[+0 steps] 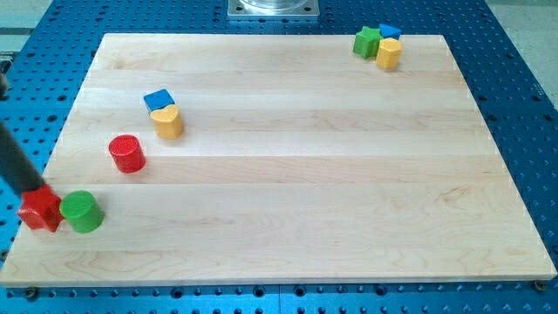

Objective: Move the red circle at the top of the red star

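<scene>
Tip touching red star at left edge | red circle apart | gripper partly in view.

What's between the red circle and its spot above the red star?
Nothing visible. The red circle sits up-right of the red star, with bare board between. The green cylinder is at the star's right, off that path. My tip touches the star's top.

**Partly hidden and cut-off items**

Dark rod cut off by the view's left edge, upper length out of sight. My tip touching the top of the red star, covering a little of its upper edge; exact star outline hard to make out. Far toward the view's top right of my tip, blue block mostly hidden behind green block and yellow block; shape unclear.
</scene>
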`<state>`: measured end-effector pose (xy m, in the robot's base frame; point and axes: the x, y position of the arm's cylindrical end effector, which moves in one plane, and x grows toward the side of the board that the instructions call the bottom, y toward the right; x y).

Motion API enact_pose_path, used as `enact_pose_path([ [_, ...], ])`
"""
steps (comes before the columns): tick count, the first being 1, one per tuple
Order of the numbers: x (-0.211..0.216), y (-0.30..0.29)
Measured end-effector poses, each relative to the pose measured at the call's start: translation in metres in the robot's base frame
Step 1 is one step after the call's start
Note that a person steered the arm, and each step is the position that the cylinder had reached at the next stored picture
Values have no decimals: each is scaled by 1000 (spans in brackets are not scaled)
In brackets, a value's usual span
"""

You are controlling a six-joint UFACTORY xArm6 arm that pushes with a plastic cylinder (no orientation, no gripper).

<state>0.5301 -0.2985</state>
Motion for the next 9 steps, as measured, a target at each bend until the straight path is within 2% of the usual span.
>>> enact_pose_path([
  [1, 23, 13],
  [2, 24, 33],
  [3, 2, 11],
  [4, -20, 63],
  [5, -19, 141],
  [6, -57, 144],
  [7, -73, 139],
  [9, -77, 81],
])
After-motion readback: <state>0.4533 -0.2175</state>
